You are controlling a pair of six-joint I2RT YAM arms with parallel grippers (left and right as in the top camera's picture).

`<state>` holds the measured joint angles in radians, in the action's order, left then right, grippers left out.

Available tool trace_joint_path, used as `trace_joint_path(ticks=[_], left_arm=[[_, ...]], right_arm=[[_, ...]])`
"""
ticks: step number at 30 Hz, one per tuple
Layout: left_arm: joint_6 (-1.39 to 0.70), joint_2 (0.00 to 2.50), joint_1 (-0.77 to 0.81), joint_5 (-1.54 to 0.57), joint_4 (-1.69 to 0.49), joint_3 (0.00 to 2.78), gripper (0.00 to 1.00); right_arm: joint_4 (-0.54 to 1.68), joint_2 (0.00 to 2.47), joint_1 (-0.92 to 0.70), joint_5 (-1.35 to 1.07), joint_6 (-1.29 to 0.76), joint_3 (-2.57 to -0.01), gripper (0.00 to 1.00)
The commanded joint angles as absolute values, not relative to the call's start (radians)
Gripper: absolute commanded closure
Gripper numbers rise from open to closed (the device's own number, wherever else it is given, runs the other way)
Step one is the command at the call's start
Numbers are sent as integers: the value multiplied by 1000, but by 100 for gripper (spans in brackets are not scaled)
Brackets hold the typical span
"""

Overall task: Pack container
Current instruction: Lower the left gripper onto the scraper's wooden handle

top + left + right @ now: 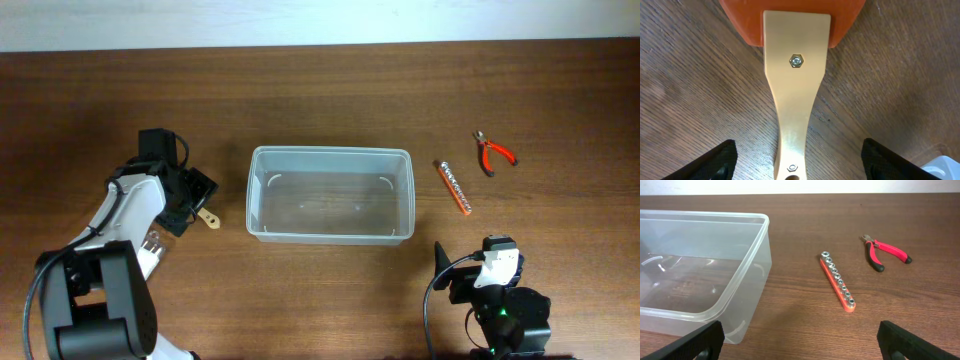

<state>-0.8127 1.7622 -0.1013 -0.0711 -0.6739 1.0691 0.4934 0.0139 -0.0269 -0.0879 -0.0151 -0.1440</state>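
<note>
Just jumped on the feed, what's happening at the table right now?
Packing has not started: the clear container has nothing inside. The left gripper is open over a tan-handled tool with an orange head, its fingers either side of the handle but not touching it. The right gripper is open too, holding nothing, facing an orange socket rail and red-handled pliers that lie on the table beside the container.

Container: one container point(756, 265), ahead and left of the right claw point(800, 347).
Pliers: one pair of red-handled pliers point(886, 253), ahead and right of the right claw.
Socket rail: one orange socket rail point(838, 281), ahead of the right claw.
Wooden-handled tool: one wooden-handled tool point(796, 100), orange-headed, under the left claw point(800, 165).
Claws: two.
Table: one table point(560, 90).
</note>
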Motion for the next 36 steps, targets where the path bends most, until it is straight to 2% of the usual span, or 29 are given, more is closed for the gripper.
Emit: trace_joint_path(ticks=[1, 16, 20, 25, 36], left_arm=[[-826, 1806, -105, -60, -685, 1063, 20], [-848, 1912, -68, -38, -690, 1063, 20], [-849, 1912, -68, -38, -690, 1063, 29], [-877, 1913, -68, -13, -704, 1063, 33], [-912, 1915, -68, 15, -726, 1063, 33]], right_arm=[[497, 6, -32, -101, -17, -139, 1], [492, 6, -32, -101, -17, -139, 1], [488, 6, -32, -101, -17, -139, 1], [488, 6, -32, -101, -17, -139, 1], [469, 6, -32, -125, -17, -139, 1]])
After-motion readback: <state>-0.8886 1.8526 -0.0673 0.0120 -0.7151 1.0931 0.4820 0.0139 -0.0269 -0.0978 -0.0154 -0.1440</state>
